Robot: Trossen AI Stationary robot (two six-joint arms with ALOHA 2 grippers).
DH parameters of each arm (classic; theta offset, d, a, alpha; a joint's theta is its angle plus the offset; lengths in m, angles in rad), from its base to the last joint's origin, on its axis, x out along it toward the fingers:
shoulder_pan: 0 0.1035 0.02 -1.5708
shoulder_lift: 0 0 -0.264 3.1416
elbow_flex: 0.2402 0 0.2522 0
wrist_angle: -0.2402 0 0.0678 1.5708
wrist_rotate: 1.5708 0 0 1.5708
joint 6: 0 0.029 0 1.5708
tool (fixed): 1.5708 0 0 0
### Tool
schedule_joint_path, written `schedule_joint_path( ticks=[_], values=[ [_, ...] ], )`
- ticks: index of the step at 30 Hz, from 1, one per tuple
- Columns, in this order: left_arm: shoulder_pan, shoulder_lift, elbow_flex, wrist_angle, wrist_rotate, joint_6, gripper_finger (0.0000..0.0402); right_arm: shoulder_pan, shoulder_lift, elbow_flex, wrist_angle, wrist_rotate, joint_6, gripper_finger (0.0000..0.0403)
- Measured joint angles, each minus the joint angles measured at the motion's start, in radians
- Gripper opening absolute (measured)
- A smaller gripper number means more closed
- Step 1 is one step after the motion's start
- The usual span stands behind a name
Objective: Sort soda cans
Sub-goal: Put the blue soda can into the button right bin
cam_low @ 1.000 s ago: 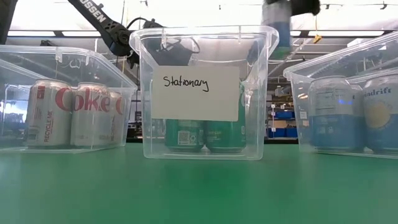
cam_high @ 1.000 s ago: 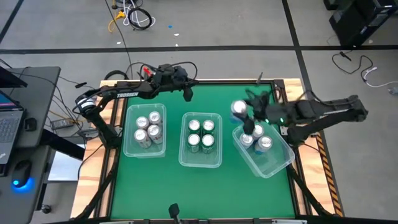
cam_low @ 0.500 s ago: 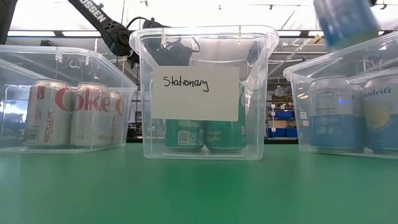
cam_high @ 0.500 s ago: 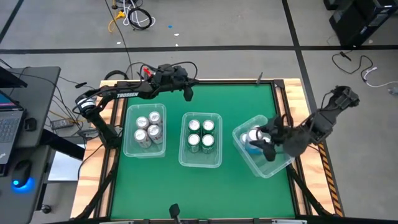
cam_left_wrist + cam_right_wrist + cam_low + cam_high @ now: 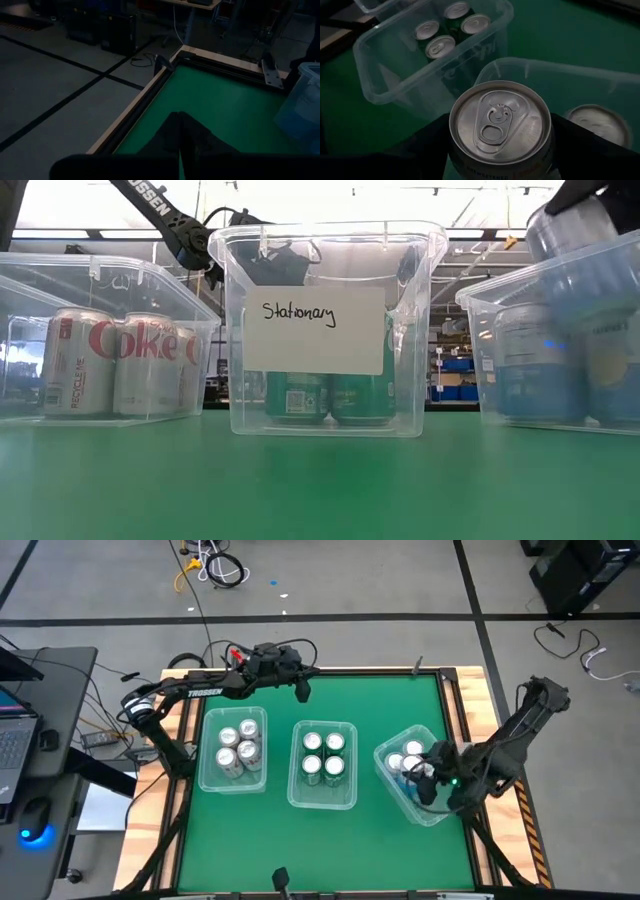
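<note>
On the green table point(image 5: 370, 705) sat three clear bins in a row. Left bin point(image 5: 232, 750) had four Coke cans point(image 5: 238, 747), white and silver with red lettering. Middle bin point(image 5: 323, 765), with a handwritten "Stationary" label point(image 5: 315, 329) on its front, had four green cans point(image 5: 323, 754). Right bin point(image 5: 421, 776), sitting crooked compared to the other two, had blue cans point(image 5: 404, 761) inside, count hard to call with the arm in the way.

Right gripper point(image 5: 432, 776) was down over that crooked bin, fingers spread wide around a blue can point(image 5: 498, 123) and gripping it upright, silver top and pull tab facing the wrist camera. Held can was at rim height in the low view point(image 5: 566, 232), blurred, not resting on the bottom.

Left gripper point(image 5: 300, 690) was parked at the table's far edge behind the bins, fingers pressed together, holding nothing.
</note>
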Motion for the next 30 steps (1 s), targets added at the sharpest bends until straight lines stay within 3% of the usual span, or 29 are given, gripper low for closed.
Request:
schedule_joint_path(
  ticks=[20,30],
  values=[
    [0.0,0.0,0.0,-0.002,0.0,0.006,0.0,0.031,0.332,-0.107,0.156,-0.005,0.176,0.028],
    [0.0,0.001,0.0,-0.002,0.0,0.006,0.0,0.03,0.326,-0.11,0.151,-0.075,0.212,0.0334]
  ],
)
